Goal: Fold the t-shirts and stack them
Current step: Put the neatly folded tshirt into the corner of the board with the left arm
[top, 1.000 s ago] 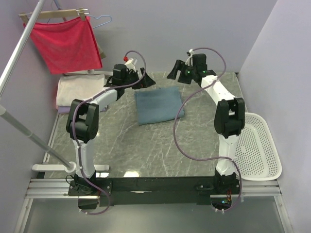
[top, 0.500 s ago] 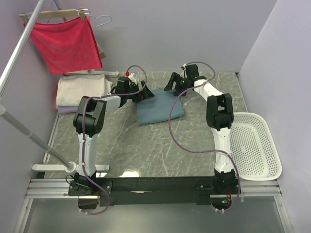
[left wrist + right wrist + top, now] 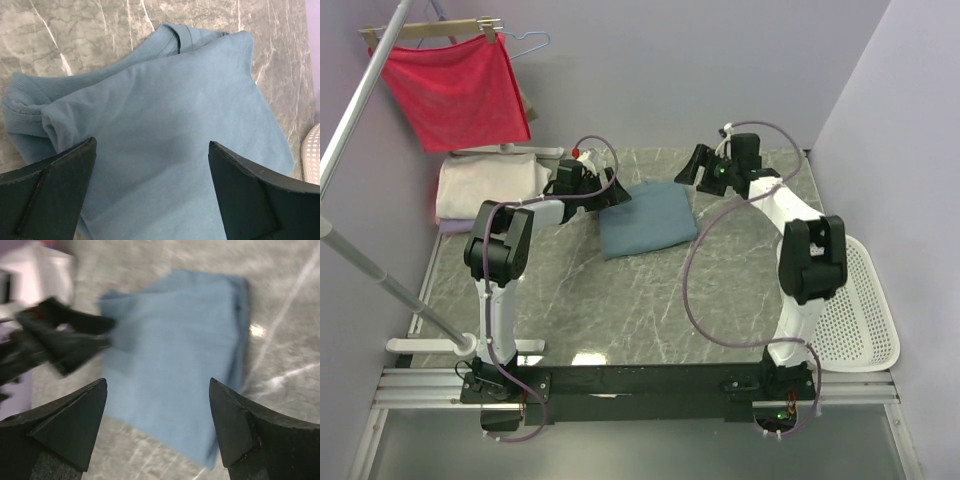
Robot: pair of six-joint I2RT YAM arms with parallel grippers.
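A dusty teal-blue t-shirt (image 3: 648, 217) lies folded into a rough rectangle on the marble table, filling the left wrist view (image 3: 170, 125) and showing blurred in the right wrist view (image 3: 175, 350). My left gripper (image 3: 616, 192) hovers at the shirt's left far edge, open, nothing between its fingers (image 3: 47, 185). My right gripper (image 3: 694, 166) hangs above the shirt's far right corner, also open and empty. A cream-white folded t-shirt (image 3: 485, 185) rests on a pale lavender one (image 3: 450, 226) at the table's far left.
A red cloth (image 3: 455, 90) hangs on a wooden hanger from a metal rack (image 3: 360, 100) at the back left. A white perforated basket (image 3: 855, 305) stands at the right edge. Purple walls close in the back and sides.
My right gripper has pulled back to the right off the shirt's far corner. The left gripper moved lower at the shirt's edge. The shirt lies unchanged.
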